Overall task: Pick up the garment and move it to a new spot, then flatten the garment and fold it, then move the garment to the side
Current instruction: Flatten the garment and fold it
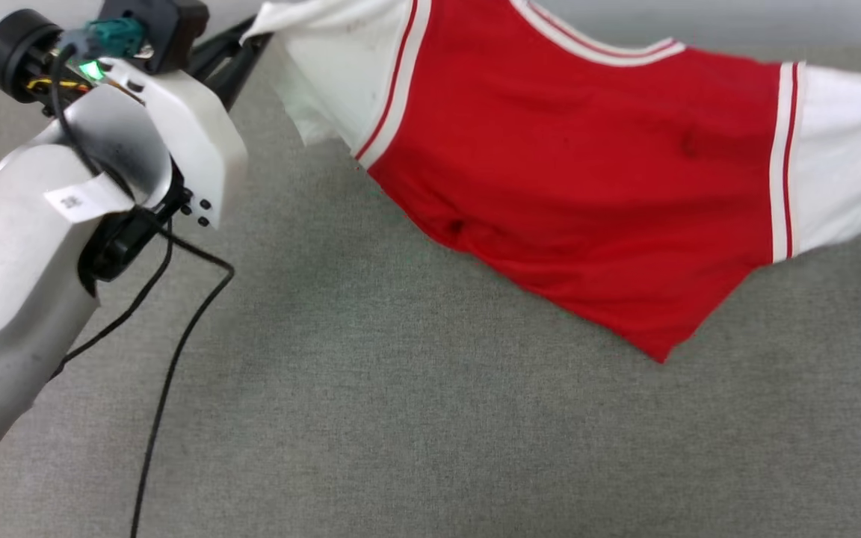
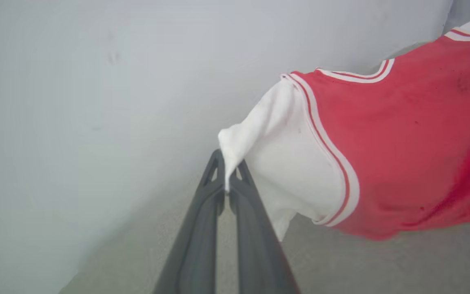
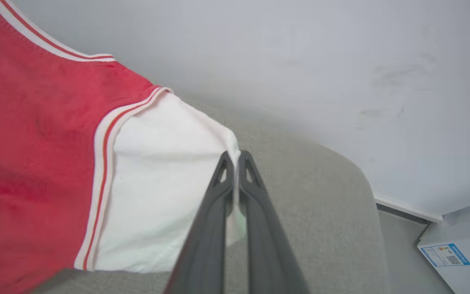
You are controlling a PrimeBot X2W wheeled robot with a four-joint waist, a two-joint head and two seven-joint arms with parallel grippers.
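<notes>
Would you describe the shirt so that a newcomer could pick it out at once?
Start at the grey cloth-covered table by the pale wall. Stretched over it is the shirt, one white sleeve pinched in the left hand and the other in the right hand. It is the sole bright red thing there, with red-and-white striped trim at sleeves and neck.

Holding the garment stretched over the counter, left hand clamped on its left sleeve tip, right hand on its right sleeve tip. Behind the garment, a wall; right of it, beyond the counter's edge, a box.
</notes>
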